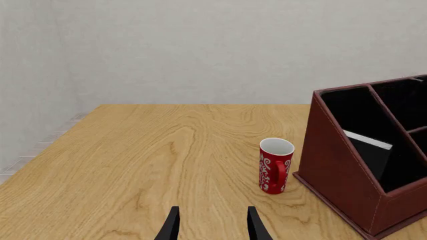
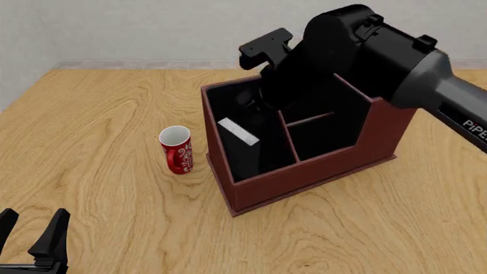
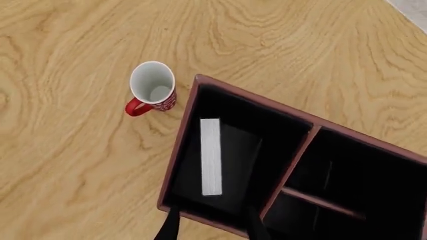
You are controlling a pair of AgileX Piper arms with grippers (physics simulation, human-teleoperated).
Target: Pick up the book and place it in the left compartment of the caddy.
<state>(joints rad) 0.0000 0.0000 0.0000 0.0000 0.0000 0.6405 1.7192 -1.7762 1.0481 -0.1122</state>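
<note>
The black book with white page edges leans inside the caddy's long left compartment, free of both grippers. It also shows in the right wrist view and the left wrist view. My right gripper is open and empty, hanging over the caddy's left compartment just above the book. In the front view the right arm hides its fingers. My left gripper is open and empty, low at the near left of the table, far from the caddy.
A red-and-white mug stands upright just left of the caddy; it also shows in the left wrist view and the right wrist view. The wooden table meets a grey wall at the back.
</note>
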